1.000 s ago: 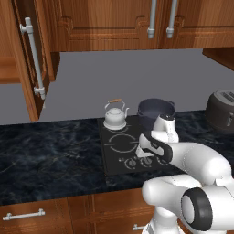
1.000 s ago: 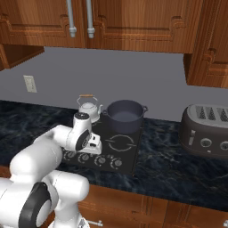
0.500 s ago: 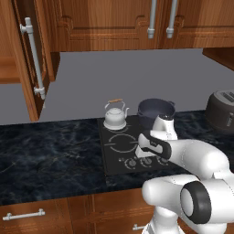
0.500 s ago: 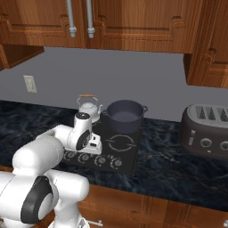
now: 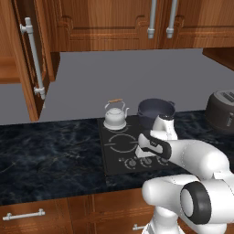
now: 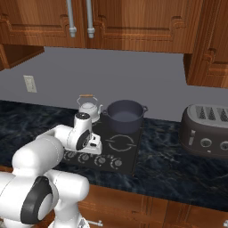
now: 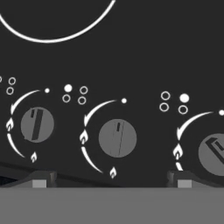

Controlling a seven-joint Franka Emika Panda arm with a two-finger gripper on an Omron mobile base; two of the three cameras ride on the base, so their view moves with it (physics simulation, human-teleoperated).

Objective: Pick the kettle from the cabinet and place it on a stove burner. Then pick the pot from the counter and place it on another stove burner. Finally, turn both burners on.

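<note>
The silver kettle (image 5: 114, 116) (image 6: 88, 107) stands on the back left stove burner of the black cooktop (image 5: 119, 157) (image 6: 129, 164). Beside it, on the back right burner, sits the dark grey pot (image 5: 156, 111) (image 6: 125, 116). My gripper (image 5: 145, 155) (image 6: 95, 149) (image 7: 111, 181) points down at the row of knobs along the cooktop's front edge. It is open with nothing in it. In the hand view its fingertips (image 7: 39, 179) straddle the middle knob (image 7: 117, 138), with one knob (image 7: 37, 124) on the left and another (image 7: 214, 153) on the right. The cabinet door (image 5: 32, 59) stands open at the upper left.
The black marble counter (image 5: 50, 155) (image 6: 178, 164) runs to both sides of the cooktop. A dark toaster (image 5: 221, 109) (image 6: 207, 129) stands on it at the right. Closed upper cupboards (image 5: 151, 23) (image 6: 133, 22) hang above the stove. Part of a front burner ring (image 7: 52, 39) shows above the knobs.
The hand has eased very slightly lower over the knob row. Kettle and pot have not moved, and the gripper has stayed open.
</note>
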